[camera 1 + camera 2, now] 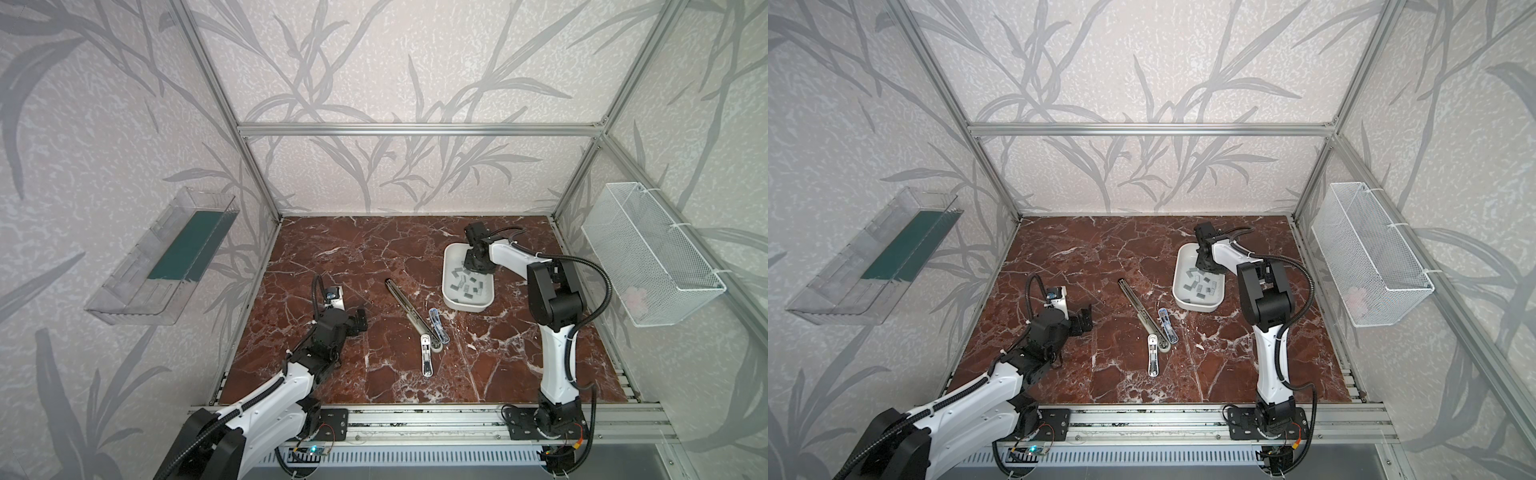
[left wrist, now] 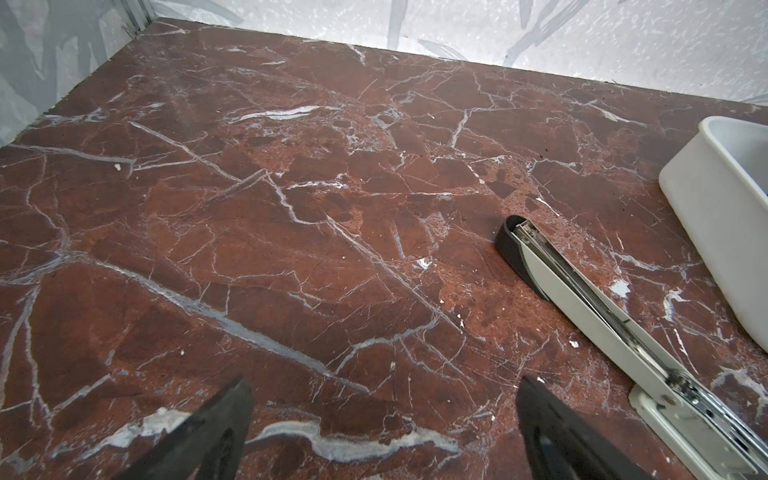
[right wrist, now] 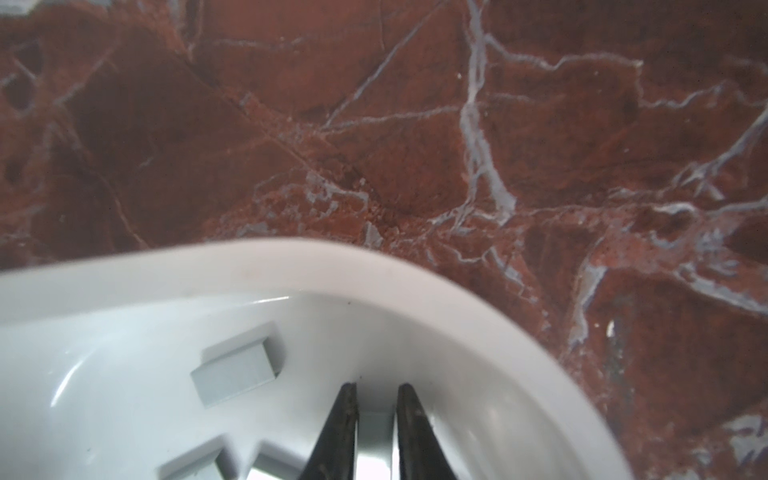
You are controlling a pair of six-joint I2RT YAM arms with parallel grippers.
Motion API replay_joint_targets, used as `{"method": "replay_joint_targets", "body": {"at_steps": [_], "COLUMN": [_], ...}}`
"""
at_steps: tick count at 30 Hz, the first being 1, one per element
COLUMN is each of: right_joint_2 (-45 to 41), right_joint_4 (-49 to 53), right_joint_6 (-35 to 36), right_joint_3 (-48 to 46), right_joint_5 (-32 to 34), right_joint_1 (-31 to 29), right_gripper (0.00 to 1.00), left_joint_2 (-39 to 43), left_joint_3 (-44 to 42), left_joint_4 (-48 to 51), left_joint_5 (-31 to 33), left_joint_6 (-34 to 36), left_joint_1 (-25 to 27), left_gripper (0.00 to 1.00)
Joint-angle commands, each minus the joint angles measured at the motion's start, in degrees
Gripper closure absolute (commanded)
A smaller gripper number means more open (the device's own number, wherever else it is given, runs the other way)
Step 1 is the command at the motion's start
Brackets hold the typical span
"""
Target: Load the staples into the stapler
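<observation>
Left on the red marble worktop point(image 1: 332, 257), our left hand point(image 1: 360, 322) hovers wide open; the long white stapler point(image 1: 409, 309) lies opened mid-worktop. Inside the white plastic tray point(image 3: 291, 266) of small grey metal staples point(image 3: 239, 370), our right hand point(image 3: 377, 386) is poised to pinch one strip: we should lift it level.
</observation>
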State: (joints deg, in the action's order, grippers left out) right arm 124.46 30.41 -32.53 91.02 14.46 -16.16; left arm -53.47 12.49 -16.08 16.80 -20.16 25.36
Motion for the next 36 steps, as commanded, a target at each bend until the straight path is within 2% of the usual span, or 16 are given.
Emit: {"method": "replay_joint_targets", "body": {"at_steps": [1, 3, 6, 11, 21, 29, 36], "right_joint_2": [1.1, 1.1, 1.0, 0.5, -1.1, -1.9, -6.3], "right_joint_4": [2.2, 2.0, 1.6, 1.2, -0.2, -0.1, 0.2], "right_joint_6": [0.0, -0.2, -0.3, -0.2, -0.2, 0.0, 1.7], "right_joint_3": [-0.9, -1.1, -1.7, -3.0, -5.9, -6.5, -7.1], "right_joint_5": [-0.4, -1.1, -2.2, -3.1, -3.8, -3.5, -2.9], "right_joint_1": [0.3, 0.3, 0.3, 0.1, -0.2, -0.3, -1.4], "right_gripper": [0.81, 0.8, 0.72, 0.71, 0.78, 0.88, 0.93], "left_joint_2": [-0.1, 0.0, -0.2, -0.2, -0.2, -0.3, -0.7], "left_joint_3": [1.1, 1.1, 1.1, 1.1, 1.2, 1.1, 1.2], "left_joint_4": [-0.6, -0.6, -0.6, -0.7, -0.7, -0.8, -0.9], "left_joint_5": [0.3, 0.3, 0.3, 0.2, 0.2, 0.1, 0.0], "left_joint_6": [-0.9, -0.9, -0.9, -0.9, -0.9, -0.8, -0.6], "left_joint_1": [-0.4, -0.3, -0.3, -0.4, -0.3, -0.3, -0.4], "left_gripper": [0.01, 0.01, 0.01, 0.01, 0.01, 0.01, 0.01]}}
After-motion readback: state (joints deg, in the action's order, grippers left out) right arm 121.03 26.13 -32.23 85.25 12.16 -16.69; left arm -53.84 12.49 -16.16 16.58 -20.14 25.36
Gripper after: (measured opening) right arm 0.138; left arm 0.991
